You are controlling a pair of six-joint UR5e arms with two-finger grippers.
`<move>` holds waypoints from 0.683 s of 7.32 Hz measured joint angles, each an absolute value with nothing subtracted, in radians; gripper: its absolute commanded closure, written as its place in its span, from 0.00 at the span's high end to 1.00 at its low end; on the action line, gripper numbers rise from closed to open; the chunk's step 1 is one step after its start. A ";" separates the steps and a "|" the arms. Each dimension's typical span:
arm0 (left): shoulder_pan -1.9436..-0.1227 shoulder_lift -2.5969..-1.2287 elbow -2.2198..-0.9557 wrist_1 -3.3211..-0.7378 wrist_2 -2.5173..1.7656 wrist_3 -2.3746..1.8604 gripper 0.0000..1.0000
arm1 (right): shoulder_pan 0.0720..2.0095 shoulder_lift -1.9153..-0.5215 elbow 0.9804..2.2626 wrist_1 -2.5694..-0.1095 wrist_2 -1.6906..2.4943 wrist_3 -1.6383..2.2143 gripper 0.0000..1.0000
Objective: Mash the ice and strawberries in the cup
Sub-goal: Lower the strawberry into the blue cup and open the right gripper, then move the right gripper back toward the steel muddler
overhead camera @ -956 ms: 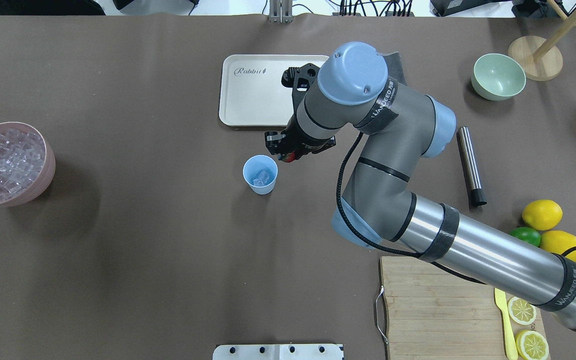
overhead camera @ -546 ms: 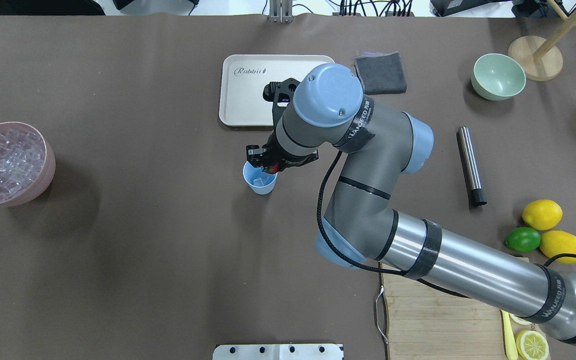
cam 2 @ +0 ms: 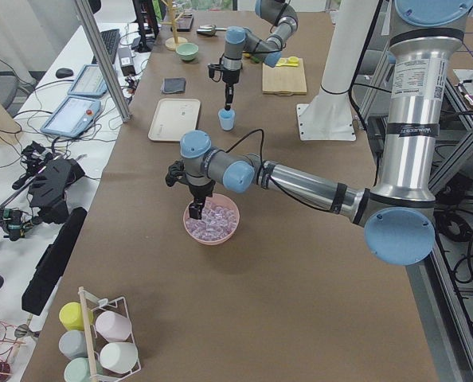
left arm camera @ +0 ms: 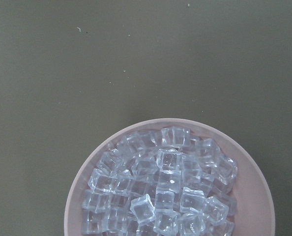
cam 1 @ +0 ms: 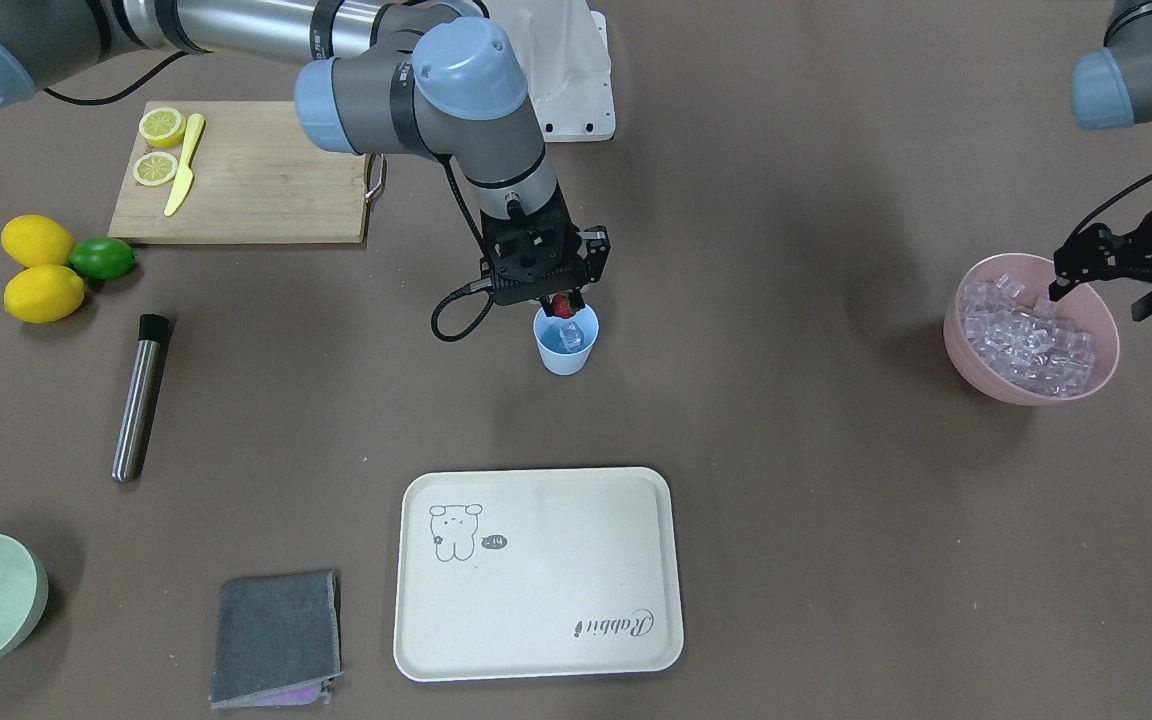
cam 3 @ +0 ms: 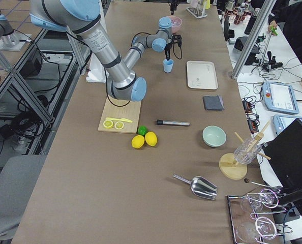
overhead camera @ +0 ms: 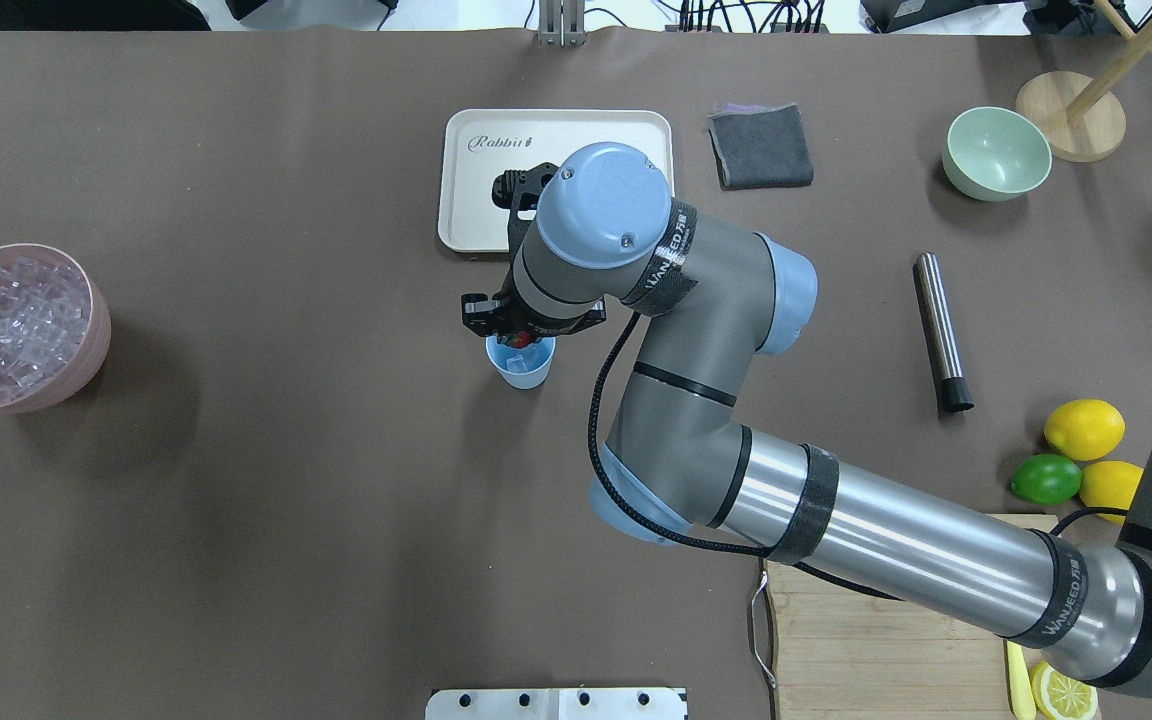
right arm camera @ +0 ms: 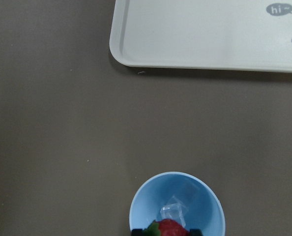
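Beyond the cup, the tray reads "Rabbit" and "hi".

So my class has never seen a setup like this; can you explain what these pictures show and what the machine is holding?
Two robot arms work at a brown table. Fixed cameras look from above, across and each end; two small cameras ride on the wrists. The right gripper holds a strawberry just over a blue cup with ice in it. The left gripper hangs open above a pink bowl of ice cubes. A tray, lemons and a metal rod lie around.
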State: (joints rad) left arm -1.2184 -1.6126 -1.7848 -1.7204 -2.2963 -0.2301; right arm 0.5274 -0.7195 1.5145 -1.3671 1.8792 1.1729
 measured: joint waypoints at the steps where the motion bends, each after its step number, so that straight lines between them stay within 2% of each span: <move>1: -1.220 -1.607 -1.785 -1.721 -2.295 -0.230 0.98 | 0.521 -0.715 1.508 -1.367 1.851 1.176 1.00; 3: -1.221 -1.595 -1.784 -1.718 -2.292 -0.230 0.98 | 0.513 -0.713 1.510 -1.368 1.811 1.195 1.00; 5: -1.240 -1.585 -1.787 -1.715 -2.293 -0.226 0.98 | 0.562 -0.778 1.559 -1.376 1.846 1.202 1.00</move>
